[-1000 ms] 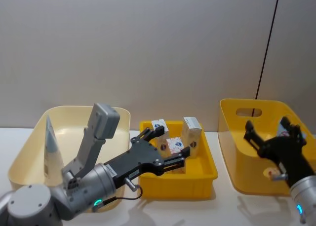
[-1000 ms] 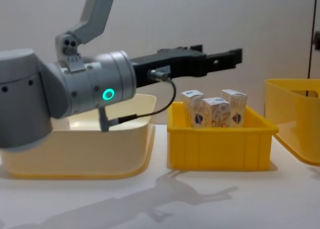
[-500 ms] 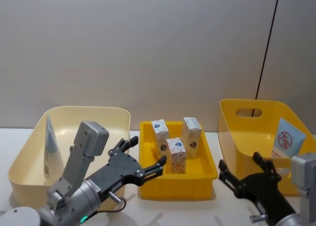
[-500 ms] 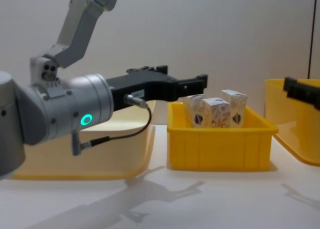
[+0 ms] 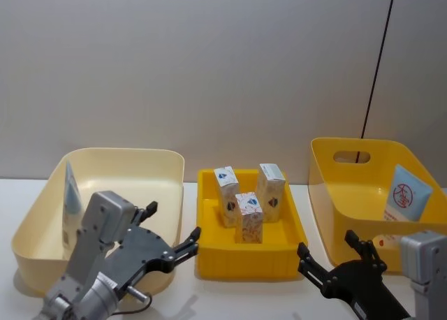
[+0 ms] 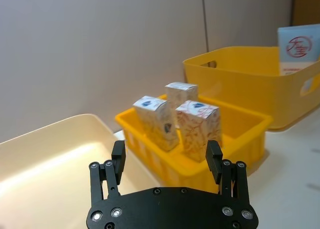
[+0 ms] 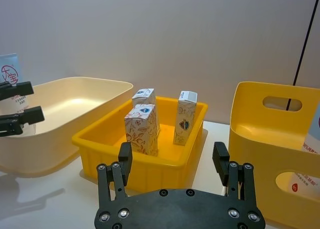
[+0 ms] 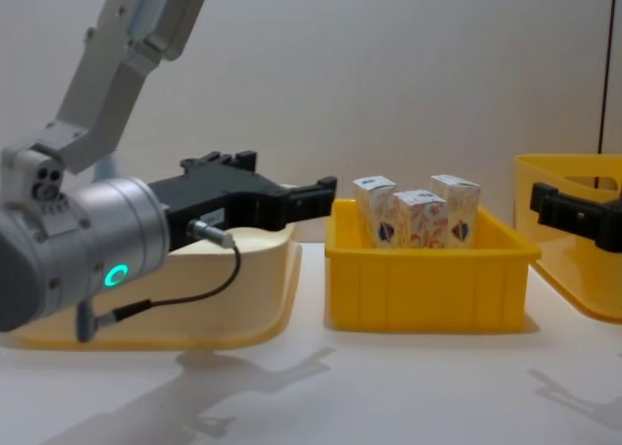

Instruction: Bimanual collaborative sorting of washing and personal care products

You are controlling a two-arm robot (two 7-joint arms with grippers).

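The left gripper and right gripper are held wide and empty. The upright cartons in the yellow tray could be toppled — if clipped by one finger.

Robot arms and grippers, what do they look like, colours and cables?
The left gripper and right gripper are matte black two-finger claws on flat plates dotted with silver screws. The left arm is rounded grey metal with a glowing green ring and a thin black cable looping beneath.
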